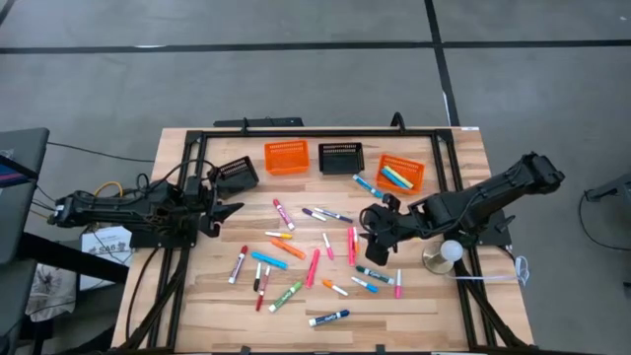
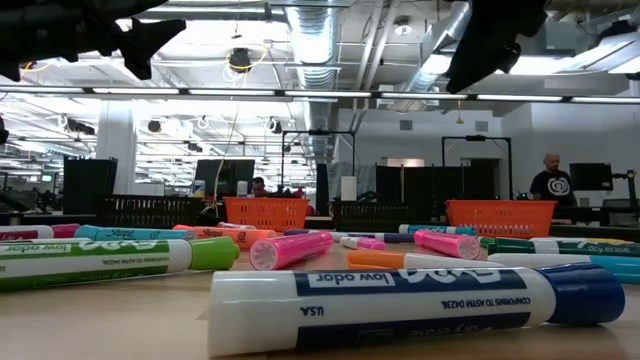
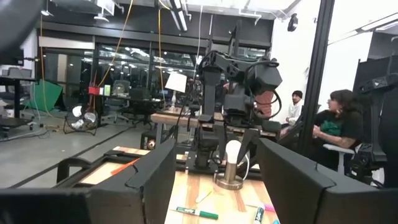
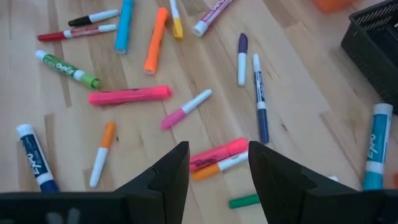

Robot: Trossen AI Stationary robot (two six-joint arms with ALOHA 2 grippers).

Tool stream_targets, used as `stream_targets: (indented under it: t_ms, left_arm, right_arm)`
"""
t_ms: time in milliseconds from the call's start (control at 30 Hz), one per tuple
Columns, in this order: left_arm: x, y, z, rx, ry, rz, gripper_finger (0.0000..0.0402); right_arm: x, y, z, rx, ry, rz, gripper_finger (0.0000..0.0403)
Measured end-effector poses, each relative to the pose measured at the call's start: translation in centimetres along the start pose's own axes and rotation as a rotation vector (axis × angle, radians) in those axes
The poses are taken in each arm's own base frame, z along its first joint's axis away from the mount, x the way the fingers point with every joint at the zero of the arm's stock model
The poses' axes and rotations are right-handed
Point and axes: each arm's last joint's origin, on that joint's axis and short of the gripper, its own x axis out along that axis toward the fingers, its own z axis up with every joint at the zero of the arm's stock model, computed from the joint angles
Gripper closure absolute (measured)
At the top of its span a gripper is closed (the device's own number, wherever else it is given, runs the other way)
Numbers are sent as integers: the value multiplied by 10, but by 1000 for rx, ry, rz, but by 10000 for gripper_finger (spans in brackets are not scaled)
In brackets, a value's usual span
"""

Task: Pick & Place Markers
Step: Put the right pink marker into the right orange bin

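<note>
Several markers (image 1: 306,258) in mixed colours lie flat and scattered on the wooden table's middle; the low view shows a blue-capped one (image 2: 400,300) nearest. My right gripper (image 1: 373,229) hangs open above the scatter's right part, tilted down, high over a pink marker (image 4: 217,152) and an orange-and-white one lying side by side; nothing is between its fingers (image 4: 168,174). My left gripper (image 1: 219,209) waits open at the table's left side, pointing about level toward the right, clear of the markers.
Four small mesh baskets stand in a row at the back: black (image 1: 237,174), orange (image 1: 286,156), black (image 1: 340,157), and orange (image 1: 402,174) holding a few markers. A white ball on a round base (image 1: 449,254) stands by the right arm. People sit beyond the table.
</note>
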Motion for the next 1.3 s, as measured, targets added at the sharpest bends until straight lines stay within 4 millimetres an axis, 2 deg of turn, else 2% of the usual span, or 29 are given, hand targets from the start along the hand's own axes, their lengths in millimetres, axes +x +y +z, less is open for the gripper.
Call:
stream_targets:
  t_ms: [167, 333, 567, 900, 1000, 1133, 1300]
  left_arm:
    - [2, 0, -3, 1, 22, 2, 179]
    - [5, 0, -7, 3, 53, 4, 179]
    - [8, 0, -11, 5, 89, 6, 179]
    - [10, 1, -16, 7, 119, 19, 179]
    - [11, 1, -16, 7, 124, 20, 179]
    - [11, 1, -17, 7, 127, 20, 179]
    - [11, 1, -17, 7, 127, 20, 179]
  right_arm:
    - [5, -1, -7, 55, -84, 92, 249]
    - [21, 5, -13, 141, -115, 243, 249]
    - [33, -1, -22, 280, -29, 207, 249]
    - [65, -2, -25, 469, 125, 234, 249]
    - [75, -7, -24, 562, 181, 237, 249]
    - [84, -12, -20, 602, 223, 298, 249]
    - [84, -15, -9, 653, 208, 328, 249]
